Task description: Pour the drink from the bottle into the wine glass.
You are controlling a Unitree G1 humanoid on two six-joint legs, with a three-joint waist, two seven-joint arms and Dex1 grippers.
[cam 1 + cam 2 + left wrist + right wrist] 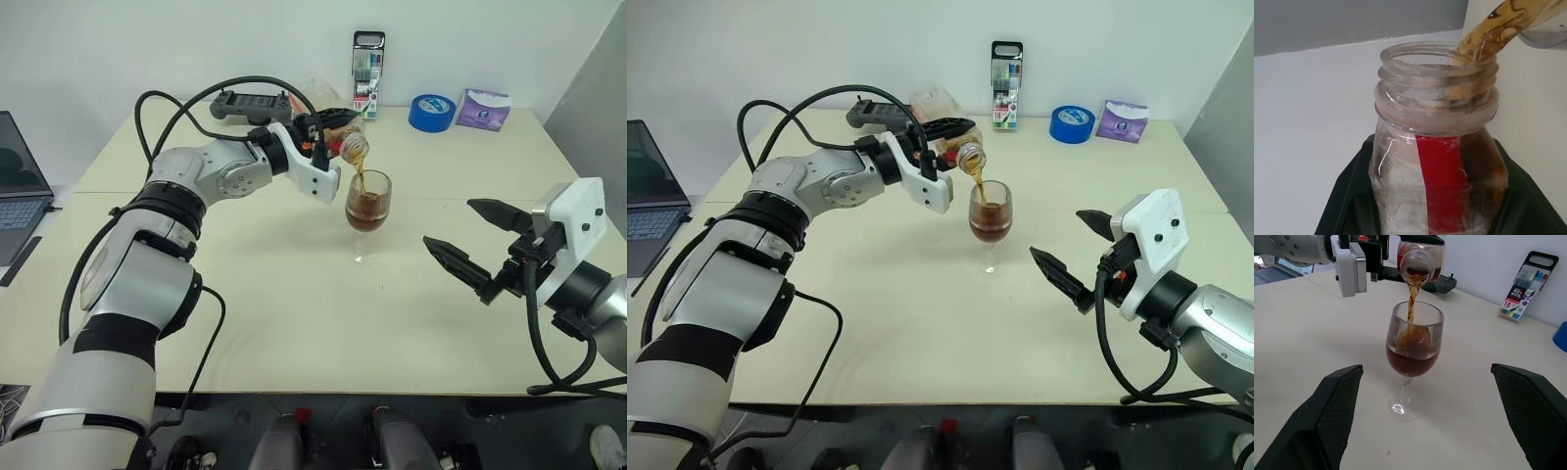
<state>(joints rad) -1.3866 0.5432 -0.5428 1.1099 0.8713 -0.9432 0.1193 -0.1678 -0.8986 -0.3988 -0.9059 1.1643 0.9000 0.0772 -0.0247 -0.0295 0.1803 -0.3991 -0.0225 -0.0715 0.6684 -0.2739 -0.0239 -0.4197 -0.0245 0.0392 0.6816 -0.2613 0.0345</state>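
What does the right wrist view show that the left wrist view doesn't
Right wrist view alone: the whole wine glass standing upright on the table, the marker pack, and the right gripper, open and empty, short of the glass. Left wrist view alone: the bottle's red label strip close up, with the left gripper shut on the bottle. Both: the bottle's open mouth and the drink streaming out.

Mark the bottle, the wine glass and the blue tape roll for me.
bottle (1440,186): left wrist view, on its red label strip.
wine glass (1413,360): right wrist view, on the bowl where the drink sits.
blue tape roll (432,112): left eye view, on its outer band.
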